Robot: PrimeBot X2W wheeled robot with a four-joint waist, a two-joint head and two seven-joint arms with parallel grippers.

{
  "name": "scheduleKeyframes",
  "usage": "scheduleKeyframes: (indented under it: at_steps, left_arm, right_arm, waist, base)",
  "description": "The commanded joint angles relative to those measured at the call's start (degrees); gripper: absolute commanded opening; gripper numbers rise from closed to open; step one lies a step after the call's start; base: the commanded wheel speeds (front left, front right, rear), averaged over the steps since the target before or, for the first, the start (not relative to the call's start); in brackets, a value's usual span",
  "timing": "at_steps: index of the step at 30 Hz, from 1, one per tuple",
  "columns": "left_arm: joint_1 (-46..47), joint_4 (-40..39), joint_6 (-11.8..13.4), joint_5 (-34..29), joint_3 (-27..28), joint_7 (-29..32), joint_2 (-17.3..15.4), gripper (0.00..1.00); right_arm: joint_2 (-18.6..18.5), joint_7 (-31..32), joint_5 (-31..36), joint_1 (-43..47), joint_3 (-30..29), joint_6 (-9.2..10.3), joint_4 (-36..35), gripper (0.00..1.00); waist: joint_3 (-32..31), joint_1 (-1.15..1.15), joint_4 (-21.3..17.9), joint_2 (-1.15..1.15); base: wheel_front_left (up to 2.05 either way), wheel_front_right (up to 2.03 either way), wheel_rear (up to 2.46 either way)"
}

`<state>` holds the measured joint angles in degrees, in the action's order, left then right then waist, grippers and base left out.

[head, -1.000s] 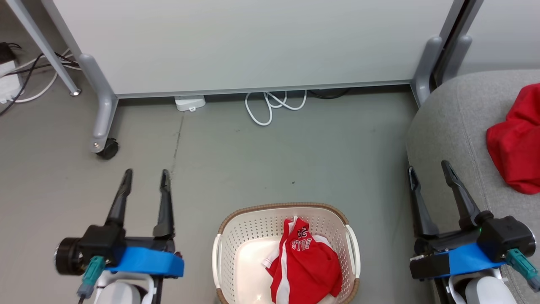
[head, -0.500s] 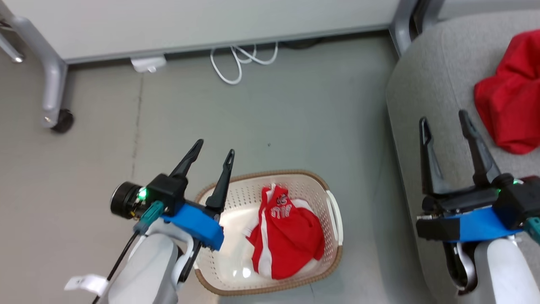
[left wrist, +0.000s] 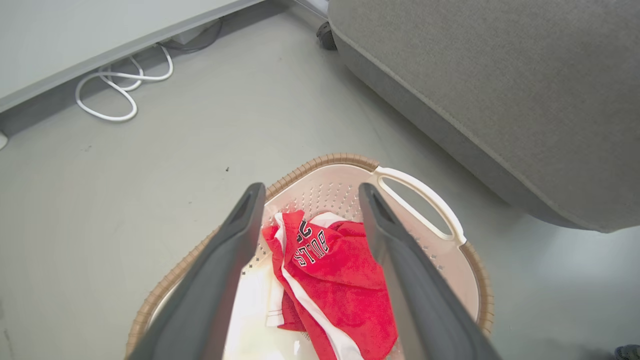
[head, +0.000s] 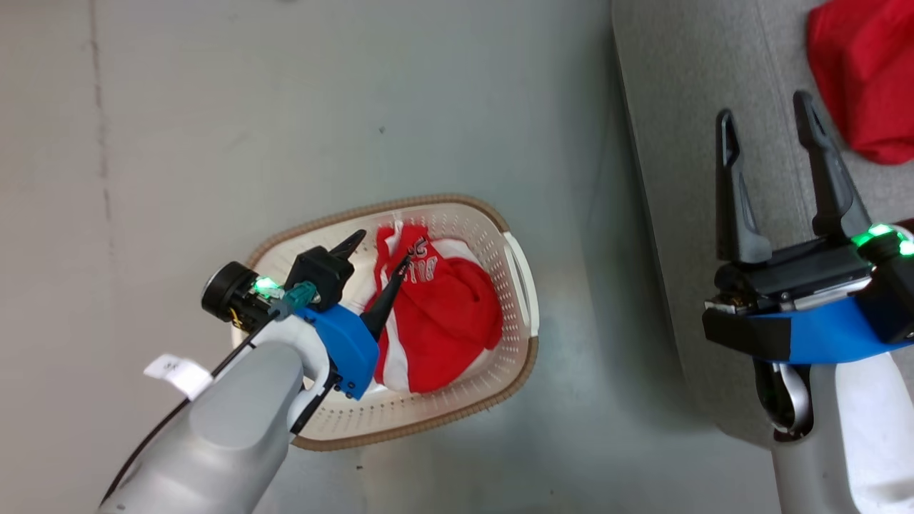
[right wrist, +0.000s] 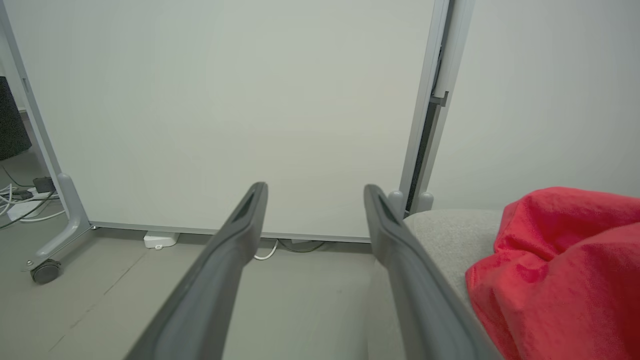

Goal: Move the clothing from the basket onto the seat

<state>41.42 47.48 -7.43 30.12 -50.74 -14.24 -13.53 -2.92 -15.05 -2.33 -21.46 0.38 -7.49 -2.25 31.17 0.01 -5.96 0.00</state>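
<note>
The left hand (head: 382,250), fingers spread and empty, angles down over the basket (head: 457,201), where the striped red garment (head: 446,321) lies. The right hand (head: 764,111), also spread and empty, hovers over the seat (head: 671,107), near the plain red garment (head: 857,64) lying on it.

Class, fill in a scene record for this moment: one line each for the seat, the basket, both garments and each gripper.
seat: grey cushion, right side of the head view
basket: on the floor beside the seat
striped garment: crumpled inside the basket, red with white stripe and lettering
plain red garment: lying on the seat
left gripper: open, over the basket, aimed at the striped garment, not closed on it
right gripper: open, empty, over the seat
progress: one garment on the seat, one not yet moved
</note>
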Motion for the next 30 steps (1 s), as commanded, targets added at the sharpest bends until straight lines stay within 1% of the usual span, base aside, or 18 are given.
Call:
scheduleKeyframes:
  at_steps: [1,8,12,15,20,25,30]
  left_arm:
    - [2.1,1.7,0.0,1.5,-1.8,0.7,-0.5,1.0]
    - [6.8,7.4,0.0,8.2,-11.2,4.9,-0.6,1.0]
    - [8.6,9.2,0.0,11.2,-16.7,8.3,-1.1,1.0]
    - [9.9,10.4,0.0,13.4,-19.5,11.0,-1.9,1.0]
    - [11.0,10.8,0.0,15.9,-21.3,13.7,-2.6,1.0]
    - [12.4,10.2,0.0,18.9,-22.1,16.9,-3.9,1.0]
    - [13.8,9.8,0.0,19.5,-22.6,19.8,-5.0,1.0]
  right_arm:
    - [0.1,-0.2,0.1,-1.5,0.3,-0.02,-0.7,1.0]
    - [0.0,-0.2,0.5,-4.1,1.3,-0.01,-2.4,1.0]
    - [0.0,-0.2,0.4,-5.5,2.0,-0.01,-3.5,1.0]
    - [0.1,-0.2,-0.1,-6.3,2.5,-0.02,-4.5,1.0]
    - [0.1,-0.2,-0.4,-7.2,2.9,-0.02,-5.6,1.0]
    - [0.0,-0.2,-0.5,-7.9,3.2,-0.01,-7.0,1.0]
    - [0.1,-0.2,-0.5,-8.4,3.5,-0.02,-8.7,1.0]
  waist:
    - [3.9,-0.01,-1.9,0.0]
    - [9.8,-0.01,-2.9,0.0]
    - [12.7,-0.01,-3.5,0.0]
    - [14.7,-0.01,-4.1,0.0]
    - [17.2,-0.01,-4.7,0.0]
    - [20.0,-0.01,-5.4,0.0]
    - [22.3,-0.01,-5.9,0.0]
  base:
    - [0.0,0.0,0.0]
    - [0.0,0.0,0.0]
    - [0.0,0.0,0.0]
    - [0.0,0.0,0.0]
    - [0.0,0.0,0.0]
    - [0.0,0.0,0.0]
    - [0.0,0.0,0.0]
